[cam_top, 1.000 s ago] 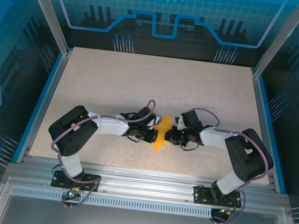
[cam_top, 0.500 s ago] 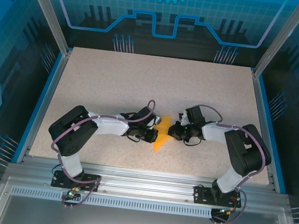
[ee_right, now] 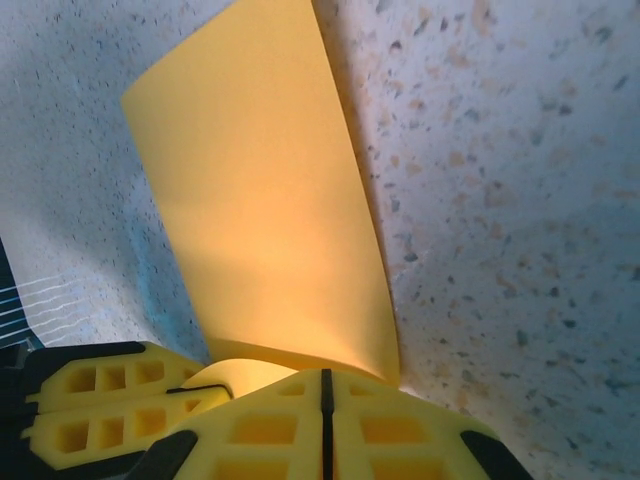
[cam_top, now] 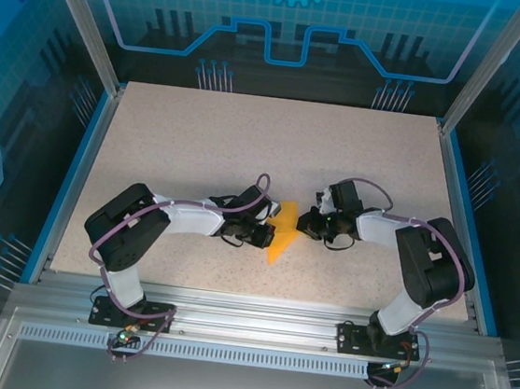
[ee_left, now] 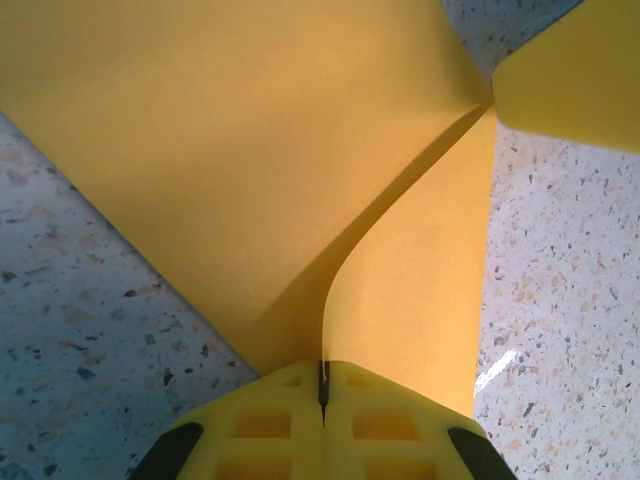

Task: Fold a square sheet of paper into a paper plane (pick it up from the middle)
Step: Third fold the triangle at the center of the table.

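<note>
Mid-fold step in hand. Left end effector (ee_left: 323, 385) is clamping the square sheet of paper (cam_top: 280, 235), part-folded, at worktop (cam_top: 247, 146) centre. Right end effector (ee_right: 322, 385) is sliding along its fold, fingers closed. Next move is likely calling for pressing the fold flat.

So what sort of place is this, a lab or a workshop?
Probably a robotics lab test cell: a speckled table fenced by blue printed panels on aluminium framing, with the left arm and right arm bolted to its near rail, the left one gripping orange-yellow paper.
</note>
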Available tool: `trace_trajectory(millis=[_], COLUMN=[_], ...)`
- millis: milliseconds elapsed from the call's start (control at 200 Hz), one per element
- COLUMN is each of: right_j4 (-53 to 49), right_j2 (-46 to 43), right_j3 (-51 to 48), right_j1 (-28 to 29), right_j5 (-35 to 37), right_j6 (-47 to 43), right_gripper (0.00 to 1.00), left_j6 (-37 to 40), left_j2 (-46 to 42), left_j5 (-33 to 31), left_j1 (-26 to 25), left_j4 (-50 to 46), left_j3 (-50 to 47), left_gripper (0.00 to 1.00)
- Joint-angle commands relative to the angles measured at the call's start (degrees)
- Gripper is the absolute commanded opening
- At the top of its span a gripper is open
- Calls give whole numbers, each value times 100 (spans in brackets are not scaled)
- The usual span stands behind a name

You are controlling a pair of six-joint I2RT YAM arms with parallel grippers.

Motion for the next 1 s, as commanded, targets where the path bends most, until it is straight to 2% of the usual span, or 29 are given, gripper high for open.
trace_trajectory(millis=[0,320,365,535,620,715,875,995], right_j4=[-160,-239,-288,-419,-406,-672,-1230,-1560], right_j2=[246,593,529,308,138,-136,-740,-1015], right_j3=[137,87,95,152,187,334,473,468], right_j1=[-99,-114,-112,-104,-100,-101,-111,-137], right_j5=[-108,100,111,41,-196,-330,-138,46], right_j6=[-174,-201,-220,-275,-312,-468,-755,-864], right_gripper=[8,8,8,9,11,15,28,29], left_j6=[-19,-88,-113,-311,-526,-696,-966,-951], left_j2=[97,29,-57,-773,-1160,-1478,-1583,-1330], left_j5=[136,144,90,-297,-488,-494,73,352], left_j1=[34,35,34,30,34,33,-65,-250], left_j4=[-301,-430,-522,-844,-996,-1084,-728,-632], left_j3=[0,116,131,90,97,122,141,329], left_gripper=[5,8,12,46,51,49,30,21])
